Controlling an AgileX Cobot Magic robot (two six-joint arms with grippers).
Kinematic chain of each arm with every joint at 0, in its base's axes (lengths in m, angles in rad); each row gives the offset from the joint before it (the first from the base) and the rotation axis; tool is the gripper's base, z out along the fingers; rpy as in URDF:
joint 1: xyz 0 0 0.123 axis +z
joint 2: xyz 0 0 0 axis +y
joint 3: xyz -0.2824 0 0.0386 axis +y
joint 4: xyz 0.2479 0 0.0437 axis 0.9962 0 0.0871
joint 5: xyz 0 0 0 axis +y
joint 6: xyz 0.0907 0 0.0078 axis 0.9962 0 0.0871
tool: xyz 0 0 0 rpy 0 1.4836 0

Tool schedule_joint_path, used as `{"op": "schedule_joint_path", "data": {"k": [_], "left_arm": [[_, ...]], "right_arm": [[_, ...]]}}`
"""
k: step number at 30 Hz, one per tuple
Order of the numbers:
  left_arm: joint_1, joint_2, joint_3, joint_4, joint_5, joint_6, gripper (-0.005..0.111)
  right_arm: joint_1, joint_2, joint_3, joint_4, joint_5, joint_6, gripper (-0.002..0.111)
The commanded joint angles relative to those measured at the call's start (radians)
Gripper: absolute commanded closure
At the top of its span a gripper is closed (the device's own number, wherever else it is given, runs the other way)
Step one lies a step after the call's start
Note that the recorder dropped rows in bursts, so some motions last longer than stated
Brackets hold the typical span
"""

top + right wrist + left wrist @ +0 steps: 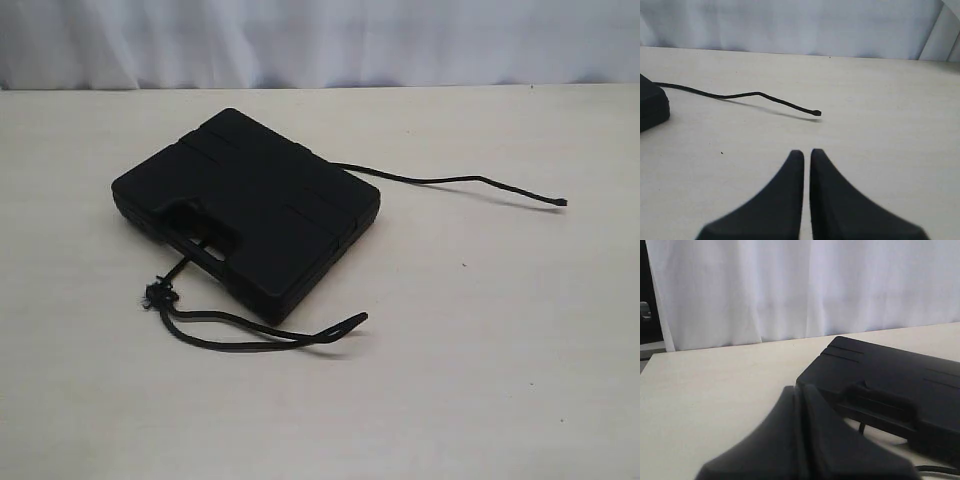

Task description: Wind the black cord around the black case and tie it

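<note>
Black case [250,195] on table [480,360], cord [430,182] beyond two edges

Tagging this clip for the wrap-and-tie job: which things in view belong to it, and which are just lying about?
Part of the job: black case; black cord; left gripper and right gripper, both shut and empty.
Just there: table; white curtain behind it.

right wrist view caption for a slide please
Shut right gripper pointing toward the black cord trailing from the black case across the table.
</note>
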Motion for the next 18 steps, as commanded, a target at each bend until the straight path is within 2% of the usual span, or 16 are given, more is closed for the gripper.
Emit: {"op": "schedule_joint_path", "data": {"k": [1, 12, 15, 17, 18], "left_arm": [[-0.002, -0.001, 0.0, -0.006, -0.016, -0.004, 0.107], [-0.002, -0.001, 0.0, -0.006, -0.021, -0.004, 0.107], [-0.002, -0.001, 0.0, -0.053, -0.136, -0.027, 0.107], [-0.002, -0.001, 0.0, -0.144, -0.285, -0.048, 0.107], [-0.002, -0.001, 0.0, -0.186, -0.364, -0.067, 0.107]], "right_arm": [[0.0, -0.002, 0.001, 0.006, 0.002, -0.003, 0.104], [0.0, -0.002, 0.001, -0.033, 0.002, -0.009, 0.104], [0.0, -0.002, 0.001, -0.149, -0.061, -0.032, 0.104], [0.0, -0.002, 0.001, -0.107, -0.144, -0.02, 0.104], [0.0, -0.002, 0.001, -0.025, -0.189, -0.01, 0.104]]}}
